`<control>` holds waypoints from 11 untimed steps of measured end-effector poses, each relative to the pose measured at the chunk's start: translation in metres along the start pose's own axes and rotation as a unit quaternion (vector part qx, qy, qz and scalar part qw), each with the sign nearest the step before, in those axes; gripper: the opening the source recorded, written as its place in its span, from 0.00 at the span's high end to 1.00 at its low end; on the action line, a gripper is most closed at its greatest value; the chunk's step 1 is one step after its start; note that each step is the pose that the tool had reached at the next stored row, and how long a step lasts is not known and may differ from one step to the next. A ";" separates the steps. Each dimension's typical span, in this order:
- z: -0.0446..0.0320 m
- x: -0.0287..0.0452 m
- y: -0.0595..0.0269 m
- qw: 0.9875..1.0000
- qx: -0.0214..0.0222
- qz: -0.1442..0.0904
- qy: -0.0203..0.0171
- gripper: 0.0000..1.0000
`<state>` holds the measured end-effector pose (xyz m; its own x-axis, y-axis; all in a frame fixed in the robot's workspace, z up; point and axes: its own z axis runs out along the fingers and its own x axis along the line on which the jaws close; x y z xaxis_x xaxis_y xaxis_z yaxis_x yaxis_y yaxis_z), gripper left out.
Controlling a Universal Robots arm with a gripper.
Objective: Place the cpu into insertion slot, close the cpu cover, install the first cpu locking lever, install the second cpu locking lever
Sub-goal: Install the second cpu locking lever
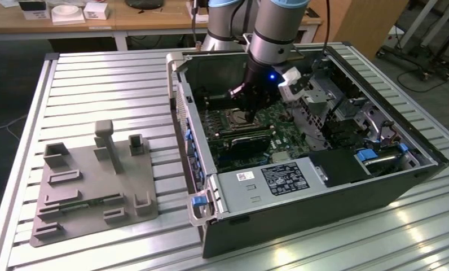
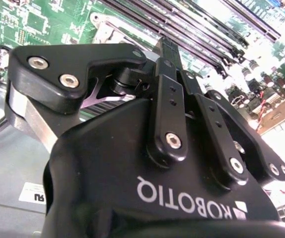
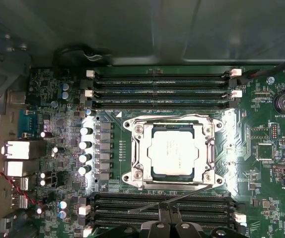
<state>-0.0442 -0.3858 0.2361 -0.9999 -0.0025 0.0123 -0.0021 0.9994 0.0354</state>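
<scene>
Pincer [image 1: 243,110] low inside the computer case [image 1: 322,186], hanging beside the insertion slot [image 1: 241,119], over the nearer memory slots on the green circuit board [image 3: 261,129]. Fully shut; whether clamped on anything, cannot tell from these pictures. Seen in the first wrist view: the cpu [image 3: 171,154] lying flat and square in the slot, silvery face up, with the cpu cover [image 3: 135,153] folded down around it like a frame, between the two banks of memory slots [image 3: 162,89]. So, most probably, placing done and cover closed. On the pincer's side of the cover, a thin wire locking lever [image 3: 162,202] running slantwise across the nearer memory slots, apparently raised and not hooked; pincer tip very near it, contact not clear. Step in hand, by judgement: the second locking lever. Calls for pressing that wire down and a little sideways, to bring it under its catch, with care not to slip off so thin a rod or to scrape the memory slots beside it.
</scene>
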 end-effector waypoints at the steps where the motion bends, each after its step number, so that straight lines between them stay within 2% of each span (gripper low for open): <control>1: -0.0008 0.0000 0.0001 1.000 0.000 0.000 0.001 0.90; 7: -0.0040 0.0000 0.0002 1.000 0.000 0.000 0.005 0.90; 11: -0.0042 0.0000 0.0002 1.000 0.000 0.000 0.011 0.90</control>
<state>-0.0442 -0.3857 0.2403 -0.9994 -0.0026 0.0333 -0.0014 0.9994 0.0355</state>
